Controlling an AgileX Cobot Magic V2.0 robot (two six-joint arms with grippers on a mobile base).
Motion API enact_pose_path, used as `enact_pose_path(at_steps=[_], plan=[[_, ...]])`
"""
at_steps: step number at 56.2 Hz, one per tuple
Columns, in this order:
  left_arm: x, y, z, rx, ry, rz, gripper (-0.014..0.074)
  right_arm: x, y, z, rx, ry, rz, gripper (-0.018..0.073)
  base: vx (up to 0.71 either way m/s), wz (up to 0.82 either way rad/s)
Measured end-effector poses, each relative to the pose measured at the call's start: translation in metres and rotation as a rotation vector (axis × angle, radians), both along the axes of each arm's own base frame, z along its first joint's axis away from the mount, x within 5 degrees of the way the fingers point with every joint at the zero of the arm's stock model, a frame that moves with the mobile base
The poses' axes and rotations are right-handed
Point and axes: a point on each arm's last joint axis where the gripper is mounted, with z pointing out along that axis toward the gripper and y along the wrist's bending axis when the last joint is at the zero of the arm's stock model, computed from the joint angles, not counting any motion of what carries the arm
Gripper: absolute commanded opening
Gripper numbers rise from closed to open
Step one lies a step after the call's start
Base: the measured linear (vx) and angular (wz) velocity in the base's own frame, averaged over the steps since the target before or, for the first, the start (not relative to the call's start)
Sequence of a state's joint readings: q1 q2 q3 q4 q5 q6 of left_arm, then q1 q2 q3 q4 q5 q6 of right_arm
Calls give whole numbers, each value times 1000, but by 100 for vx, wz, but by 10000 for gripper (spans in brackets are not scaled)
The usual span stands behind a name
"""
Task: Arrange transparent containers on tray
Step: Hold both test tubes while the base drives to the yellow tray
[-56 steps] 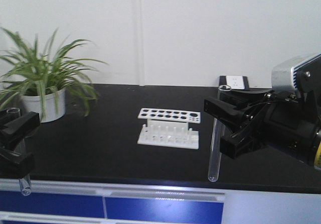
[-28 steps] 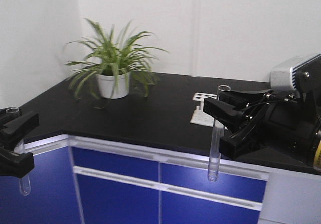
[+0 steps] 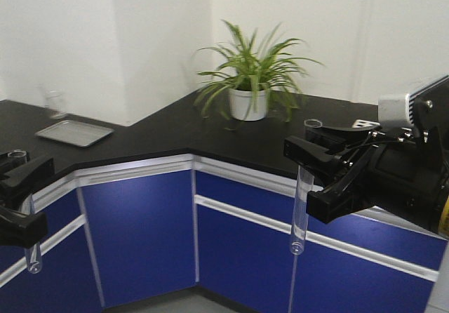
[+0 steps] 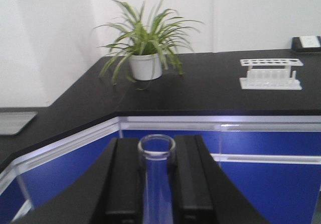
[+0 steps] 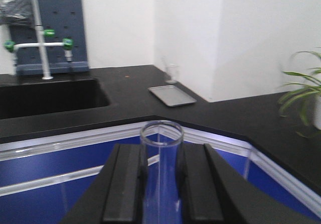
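A tray (image 3: 74, 132) is lying on the counter's (image 3: 165, 127) left wing, with a glass (image 3: 55, 104) standing just behind it. A plant (image 3: 251, 81) is sitting right of the corner, and a rack (image 4: 271, 74) is standing further right. In front of the cabinets (image 3: 140, 229), the left gripper (image 3: 28, 201) and the right gripper (image 3: 306, 180) are each holding a test tube (image 3: 298, 222) upright.

The slim clear glass test tube (image 3: 299, 208) is seen to be smooth and glossy. The black worktop (image 3: 175, 134) is rendered smooth with a faint sheen, the blue cabinet fronts (image 3: 140, 236) glossy, the flat grey rectangular tray (image 3: 74, 132) dully metallic.
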State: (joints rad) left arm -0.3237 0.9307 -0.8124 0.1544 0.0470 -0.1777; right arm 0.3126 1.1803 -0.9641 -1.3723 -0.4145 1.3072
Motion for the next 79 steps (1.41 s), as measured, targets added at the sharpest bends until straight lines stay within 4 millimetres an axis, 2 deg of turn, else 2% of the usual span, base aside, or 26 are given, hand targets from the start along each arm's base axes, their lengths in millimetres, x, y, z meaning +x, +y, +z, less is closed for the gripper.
enact_pose_path(at_steps=[46,79], plan=[[0,0,0,0,0,0,-4,0,0,0,0,0,0,-13,-20,56],[0,0,0,0,0,0,-4,0,0,0,0,0,0,-13,0,52]])
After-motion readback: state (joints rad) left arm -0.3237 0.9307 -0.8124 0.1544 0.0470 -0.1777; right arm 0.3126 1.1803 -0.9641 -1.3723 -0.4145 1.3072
